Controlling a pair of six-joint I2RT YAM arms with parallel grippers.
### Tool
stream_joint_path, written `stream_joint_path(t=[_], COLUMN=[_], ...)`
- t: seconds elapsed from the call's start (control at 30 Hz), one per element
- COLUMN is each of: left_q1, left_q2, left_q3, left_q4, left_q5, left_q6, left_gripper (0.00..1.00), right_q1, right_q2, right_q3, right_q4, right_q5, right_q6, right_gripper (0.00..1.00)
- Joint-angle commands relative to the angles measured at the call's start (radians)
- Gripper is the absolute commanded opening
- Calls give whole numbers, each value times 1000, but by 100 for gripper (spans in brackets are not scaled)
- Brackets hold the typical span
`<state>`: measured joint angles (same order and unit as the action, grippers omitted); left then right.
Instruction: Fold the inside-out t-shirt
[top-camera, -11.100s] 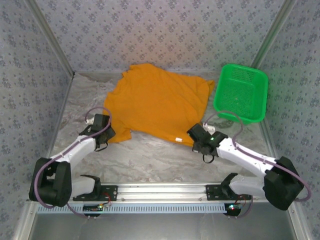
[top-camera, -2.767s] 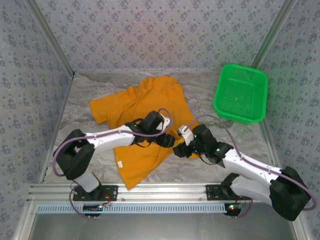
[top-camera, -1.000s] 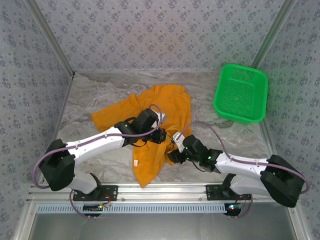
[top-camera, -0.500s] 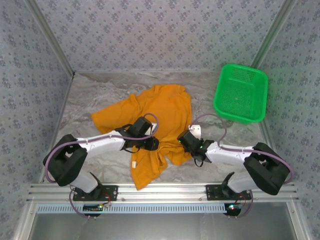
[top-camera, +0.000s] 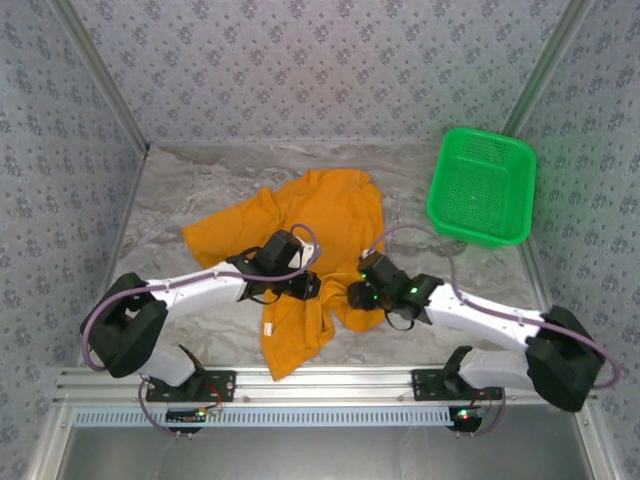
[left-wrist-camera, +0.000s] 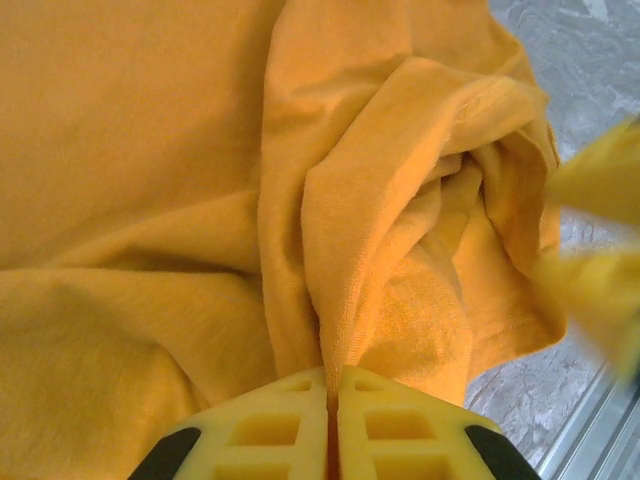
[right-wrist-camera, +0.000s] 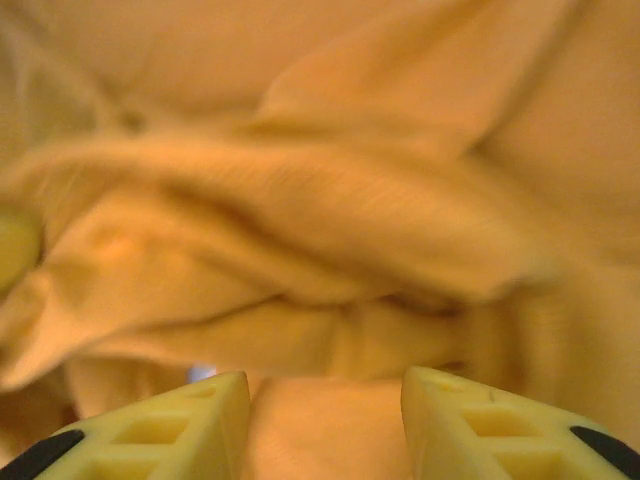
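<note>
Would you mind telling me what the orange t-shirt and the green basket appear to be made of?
The t-shirt looks like soft matte knit cloth, probably cotton: fine ribbing and limp folds show up close. The basket looks like rigid, slightly glossy moulded plastic, given its perforated mesh.

This is a robotics lab test cell, not a lived-in room. Two white robot arms, the left arm (top-camera: 190, 288) and the right arm (top-camera: 490, 312), are bolted side by side to an aluminium rail (top-camera: 320, 381) along the near edge. Bare metal posts (top-camera: 103, 75) frame the far corners. The walls (top-camera: 320, 70) on the left, right and far sides are covered in one repeating grey floral pattern, like a backdrop. The tabletop (top-camera: 190, 185) has a marble-look covering. On it lie staged props: a t-shirt (top-camera: 330, 215) and, far right, a green mesh basket (top-camera: 480, 190).
</note>
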<state>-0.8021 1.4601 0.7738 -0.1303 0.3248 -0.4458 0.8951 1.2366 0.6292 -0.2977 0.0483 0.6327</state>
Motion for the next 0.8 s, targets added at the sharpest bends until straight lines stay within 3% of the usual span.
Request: stream_joint_path(t=[0.0,0.17,0.27,0.3,0.43,0.53,0.67,0.77], left_q1=[14,20,30,38,62,85,108,117], left_q2=[-19,-13,-4,-5,-27,-39,-31,-15], left_q3=[23,13,20,24,29,31,34,49], left_q4=[-5,13,16,9,-23,-40,-30,-34], left_q5=[17,39,43,45,54,66,89,105], left_q6=[17,7,-3,-5,6,22,24,26], left_gripper=[7,5,5,5,5,5,4,3], right_q1=[61,85,91,94,79,7,-66,-50], right_q2=[100,228,279,280,209,146,64,60], right_q3=[28,75,79,78,34,-6,-40,10], right_q4=[41,34,-11,-54,-267,-423,-420,-503], right_q5=[-100,-31,35,67,171,198,214,329], right_q6=[4,-39,-16,6,92,141,180,228], right_gripper=[48,45,8,0,0,0,0,0])
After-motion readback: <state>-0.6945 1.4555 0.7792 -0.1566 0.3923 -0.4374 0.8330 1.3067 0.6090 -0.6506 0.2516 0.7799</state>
